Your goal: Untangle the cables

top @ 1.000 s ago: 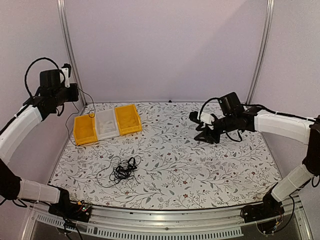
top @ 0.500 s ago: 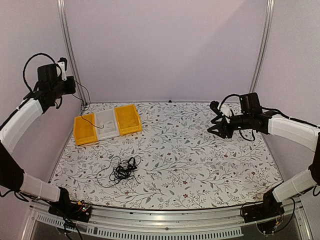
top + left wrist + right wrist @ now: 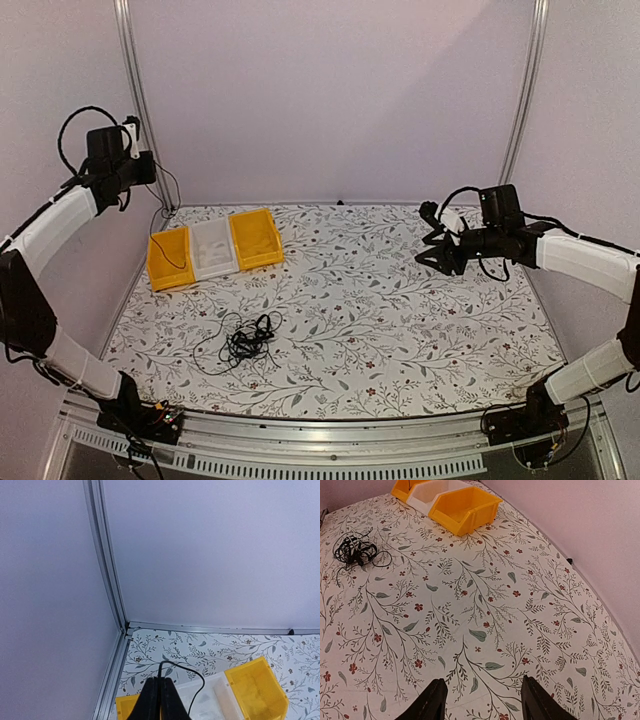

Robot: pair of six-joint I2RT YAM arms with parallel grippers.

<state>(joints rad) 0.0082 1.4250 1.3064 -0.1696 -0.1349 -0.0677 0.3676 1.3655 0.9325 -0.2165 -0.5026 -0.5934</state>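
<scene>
Clamped on a single cable (image 3: 196, 674), the left gripper (image 3: 159, 692) has its fingers pressed together at the bottom edge of its wrist picture, and the thin black wire curls out from the tips. In the top view this gripper sits high in the upper left of the frame. The wire drops from it toward the left yellow bin (image 3: 170, 277), where its lower part seems to lie. The right gripper (image 3: 485, 700) hovers over the table (image 3: 400, 330) at the right of the frame, jaws apart and holding nothing. The rest of the cables sit as a tangle (image 3: 248, 340) at lower left of centre, well apart from both grippers and from the bins. The step in hand looks like sorting one freed cable into a bin. The next move would probably be to lower or open the left fingers so the wire falls wholly inside (a light wire may cling to a pad or drape over the rim), then go back to the tangle. Only the left wrist view confirms the pinch, but it shows no tangle. The right wrist view has the tangle in its upper left corner, with the white bin (image 3: 427, 494) at its top edge. Only the top view shows the full hanging run of the wire.
</scene>
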